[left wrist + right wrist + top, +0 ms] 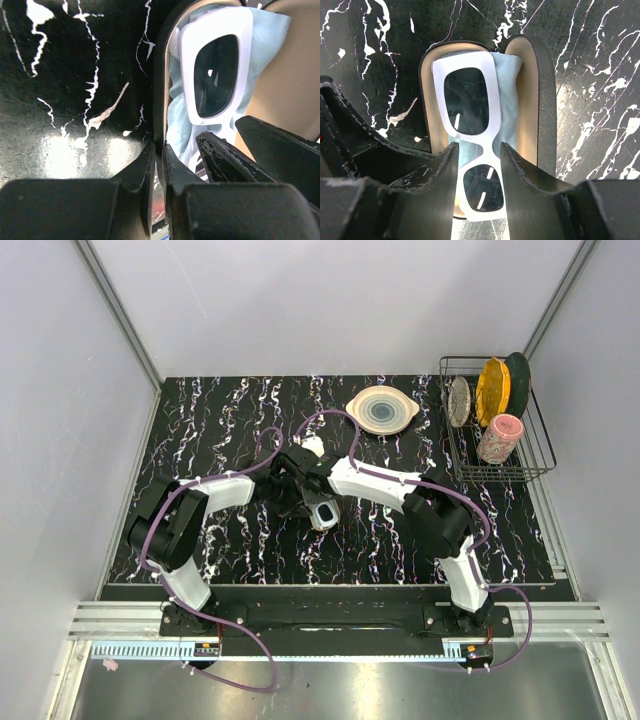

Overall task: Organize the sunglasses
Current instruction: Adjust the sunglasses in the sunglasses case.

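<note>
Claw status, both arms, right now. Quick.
Left claw: closed on the rim of the case.
Right claw: open, straddling the bridge of the sunglasses lying in the case.

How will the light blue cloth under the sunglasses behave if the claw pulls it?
The cloth looks thin and wrinkled, so probably floppy and light. The sunglasses lie on it inside the case, so pulling would likely drag or tilt them.

White-framed, dark-lensed sunglasses point(472, 150) lie lenses-up on a light blue cloth point(509, 110) inside the open black case point(540, 100)
</note>
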{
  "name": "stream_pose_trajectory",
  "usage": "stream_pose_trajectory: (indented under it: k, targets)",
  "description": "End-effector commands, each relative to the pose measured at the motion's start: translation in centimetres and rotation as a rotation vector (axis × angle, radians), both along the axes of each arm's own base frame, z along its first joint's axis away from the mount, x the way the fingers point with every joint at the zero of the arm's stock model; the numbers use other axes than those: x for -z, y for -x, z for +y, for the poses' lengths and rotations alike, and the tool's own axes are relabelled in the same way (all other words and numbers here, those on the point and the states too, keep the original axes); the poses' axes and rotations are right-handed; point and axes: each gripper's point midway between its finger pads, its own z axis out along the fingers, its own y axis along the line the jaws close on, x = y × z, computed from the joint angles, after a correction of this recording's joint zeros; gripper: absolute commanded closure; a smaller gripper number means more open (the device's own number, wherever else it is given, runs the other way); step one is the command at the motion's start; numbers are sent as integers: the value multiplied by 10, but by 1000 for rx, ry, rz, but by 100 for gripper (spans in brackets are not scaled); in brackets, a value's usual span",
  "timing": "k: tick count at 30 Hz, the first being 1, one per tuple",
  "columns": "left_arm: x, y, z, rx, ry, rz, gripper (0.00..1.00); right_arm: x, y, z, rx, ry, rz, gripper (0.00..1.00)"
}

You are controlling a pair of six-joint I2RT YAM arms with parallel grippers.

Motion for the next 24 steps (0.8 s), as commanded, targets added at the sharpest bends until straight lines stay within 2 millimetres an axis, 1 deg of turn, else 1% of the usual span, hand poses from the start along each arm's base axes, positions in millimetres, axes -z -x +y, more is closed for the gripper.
stream_pose_trajectory:
  k: [1,3,6,8,9,17,19,24]
  targets:
    - [-5,0,-8,17,48,-1,95,-3,-5,-5,-9,58,-44,55]
    - [-4,1,-8,16,48,3,95,2,-3,-4,-15,59,-30,55]
    - [-4,1,-9,18,52,0,95,8,1,-2,-20,52,-4,58]
    - [-4,2,-10,19,60,6,95,12,3,-1,-23,49,11,63]
    - [-4,1,-10,19,62,4,95,15,4,-2,-21,53,16,64]
    - [-4,4,-14,29,87,8,95,14,5,-1,-7,41,21,75]
    - [-4,4,-14,30,90,5,96,17,5,-1,-5,42,26,79]
    - [-3,5,-13,34,94,6,95,22,8,1,0,25,37,80]
